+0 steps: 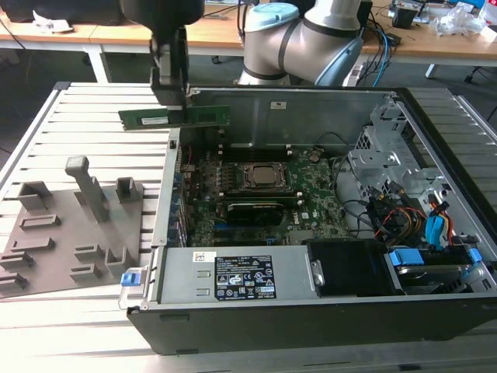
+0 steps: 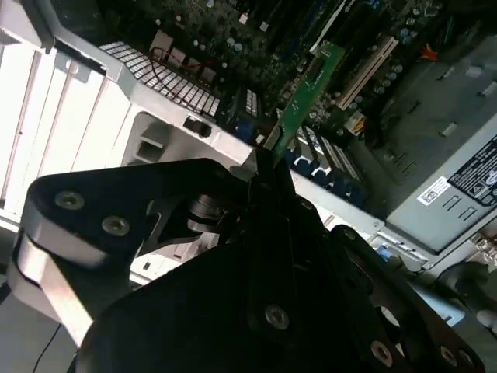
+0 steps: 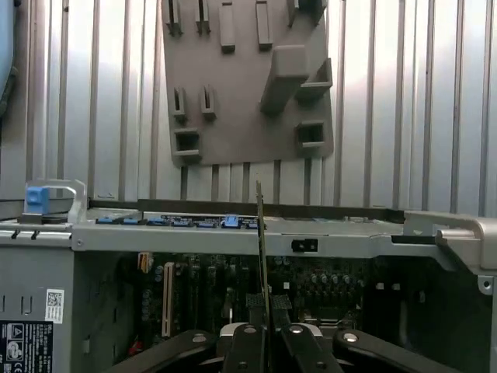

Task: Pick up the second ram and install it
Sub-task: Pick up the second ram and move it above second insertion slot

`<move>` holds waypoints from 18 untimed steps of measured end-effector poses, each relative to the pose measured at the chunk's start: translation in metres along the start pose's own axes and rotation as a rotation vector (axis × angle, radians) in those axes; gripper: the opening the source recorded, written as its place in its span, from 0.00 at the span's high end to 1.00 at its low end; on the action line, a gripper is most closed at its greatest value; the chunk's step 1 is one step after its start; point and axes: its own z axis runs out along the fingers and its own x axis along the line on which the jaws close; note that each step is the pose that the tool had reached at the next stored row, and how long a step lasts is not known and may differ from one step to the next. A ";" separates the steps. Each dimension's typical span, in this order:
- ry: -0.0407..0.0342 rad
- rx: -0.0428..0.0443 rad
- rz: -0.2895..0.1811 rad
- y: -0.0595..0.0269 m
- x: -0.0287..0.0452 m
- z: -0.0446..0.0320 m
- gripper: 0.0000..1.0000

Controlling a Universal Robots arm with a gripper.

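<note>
My gripper (image 1: 172, 109) is shut on the second ram (image 1: 175, 117), a long thin green stick held level in the air. In the exterior view it hangs above the case's left wall, part over the slatted table and part over the open computer case (image 1: 311, 210). The second wrist view has the green ram (image 2: 304, 97) sticking out from my gripper (image 2: 264, 159) over the motherboard. Seen edge-on in the first wrist view, the ram (image 3: 261, 241) rises from between my fingers (image 3: 247, 336) above the case wall. The processor socket (image 1: 260, 177) lies lower inside the case.
A grey holder plate (image 1: 74, 229) with slotted blocks lies on the slatted table at the exterior view's left. The case holds a power supply (image 1: 241, 277) at the front, a drive cage (image 1: 388, 159) and cables at the right. The arm's base (image 1: 303, 39) stands behind the case.
</note>
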 end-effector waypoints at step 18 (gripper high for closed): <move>-0.0113 -0.0132 0.070 -0.1065 0.0021 0.0131 0.86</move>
